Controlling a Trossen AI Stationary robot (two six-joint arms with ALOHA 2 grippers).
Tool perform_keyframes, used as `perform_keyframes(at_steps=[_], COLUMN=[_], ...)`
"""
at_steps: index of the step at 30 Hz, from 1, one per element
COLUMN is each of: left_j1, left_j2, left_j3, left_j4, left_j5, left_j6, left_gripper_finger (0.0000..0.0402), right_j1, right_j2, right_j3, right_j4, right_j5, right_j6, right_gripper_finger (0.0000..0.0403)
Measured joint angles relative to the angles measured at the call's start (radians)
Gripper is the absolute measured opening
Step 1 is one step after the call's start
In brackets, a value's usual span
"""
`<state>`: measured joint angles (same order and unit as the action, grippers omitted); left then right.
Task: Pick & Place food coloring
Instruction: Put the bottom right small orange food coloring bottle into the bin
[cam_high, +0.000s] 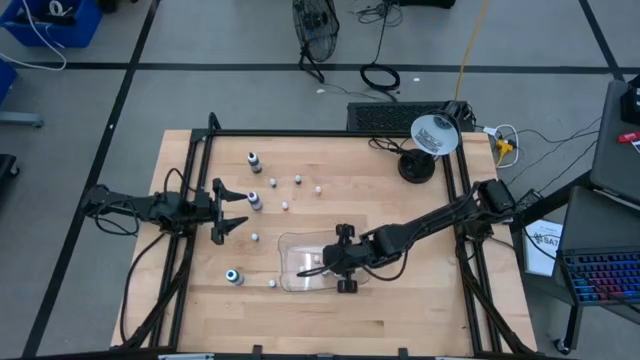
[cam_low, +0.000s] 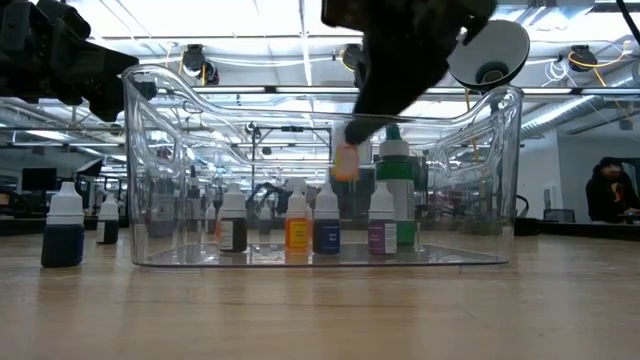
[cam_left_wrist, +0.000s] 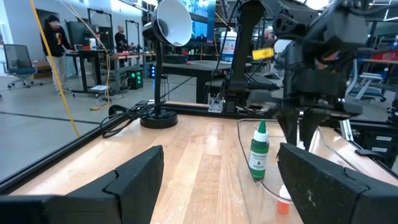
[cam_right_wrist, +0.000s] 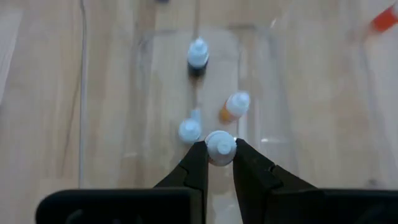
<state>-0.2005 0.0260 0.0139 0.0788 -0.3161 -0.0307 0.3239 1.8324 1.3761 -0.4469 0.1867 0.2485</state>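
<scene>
A clear plastic tray (cam_high: 296, 247) sits near the table's middle; several small bottles (cam_low: 298, 226) stand upright on its floor, with a taller green bottle (cam_left_wrist: 258, 151) among them. My right gripper (cam_right_wrist: 220, 155) hangs over the tray, shut on a small white-capped bottle (cam_low: 346, 160). Dark-bodied bottles (cam_high: 253, 160) (cam_high: 233, 276) and several tiny whitish ones (cam_high: 298, 180) stand on the wood left of the tray. My left gripper (cam_high: 228, 209) waits open at the table's left side, apart from all of them. My right gripper pinches the small bottle between its two fingertips (cam_right_wrist: 198, 163) just under the white cap (cam_right_wrist: 220, 144), coming from above and pointing down. The bottle's orange-pink body (cam_low: 346, 165) hangs upright below the fingers, inside the tray walls and clear of the tray floor.
A desk lamp (cam_high: 432, 135) stands at the far right corner on a round base. Black frame rails (cam_high: 190, 230) run along the table's left and right sides. Bare wood lies on the near side of the tray. People stand in the room beyond the table.
</scene>
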Motion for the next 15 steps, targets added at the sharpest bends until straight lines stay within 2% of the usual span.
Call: perform_keyframes(at_steps=[4, 11, 15], left_j1=[0.000, 0.000, 0.000], left_j2=[0.000, 0.000, 0.000], left_j3=[0.000, 0.000, 0.000], left_j4=[0.000, 0.000, 0.000], left_j5=[0.000, 0.000, 0.000], left_j6=[0.000, 0.000, 0.000], left_gripper_finger=[0.0310, 0.0310, 0.0310], right_j1=[-0.001, -0.034, -0.069], right_j2=[-0.001, 0.000, 0.006], right_j3=[0.063, 0.151, 0.154], right_j4=[-0.005, 0.021, 0.097], right_j5=[0.050, 0.044, -0.027], right_j6=[-0.043, -0.159, -0.200], right_gripper_finger=[0.0037, 0.0037, 0.0037])
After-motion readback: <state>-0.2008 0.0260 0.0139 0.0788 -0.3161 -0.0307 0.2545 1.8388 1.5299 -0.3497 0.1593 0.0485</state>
